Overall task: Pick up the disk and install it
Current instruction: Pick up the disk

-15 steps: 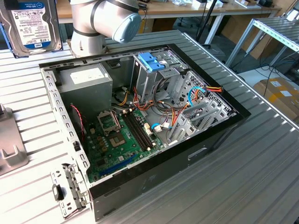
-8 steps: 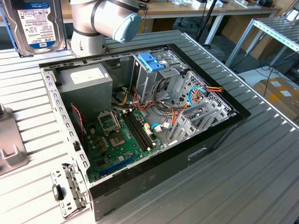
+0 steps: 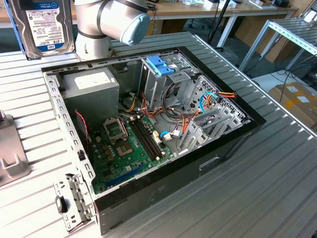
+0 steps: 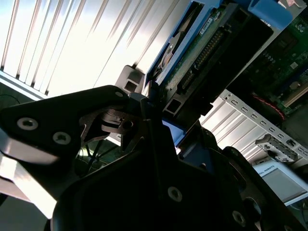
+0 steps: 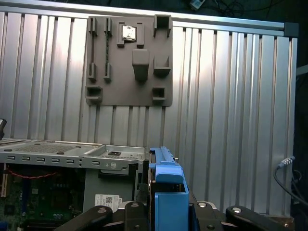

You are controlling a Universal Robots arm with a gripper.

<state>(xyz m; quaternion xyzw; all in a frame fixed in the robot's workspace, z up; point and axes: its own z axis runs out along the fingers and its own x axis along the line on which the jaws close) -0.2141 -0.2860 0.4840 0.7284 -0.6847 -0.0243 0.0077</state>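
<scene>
Ribbed metal bench (image 3: 277,163) carries the open computer case (image 3: 148,134), while you hold the disk (image 3: 42,25) on edge at the upper left of the exterior view, the tool (image 5: 167,208) clamped around it, seemingly to match the upright cage (image 3: 161,67).

- You'll find the disk (image 3: 43,25) dark grey, with a white label, black barcodes and a blue band along one edge (its rails are blue too).
- The arm (image 3: 96,22) is silver-grey, and its joint cap pale blue.
- The computer case (image 3: 223,153) is black outside and bare grey metal within.
- The motherboard (image 3: 129,148) is green with black slots.
- The drive cage (image 3: 161,67) carries a blue plastic top.
- The cables (image 3: 218,96) run red, yellow, orange and blue.
- Your table (image 3: 277,188) is silver, ribbed in parallel grooves.
- The fixture plate (image 5: 130,62) is plain matte grey.
</scene>
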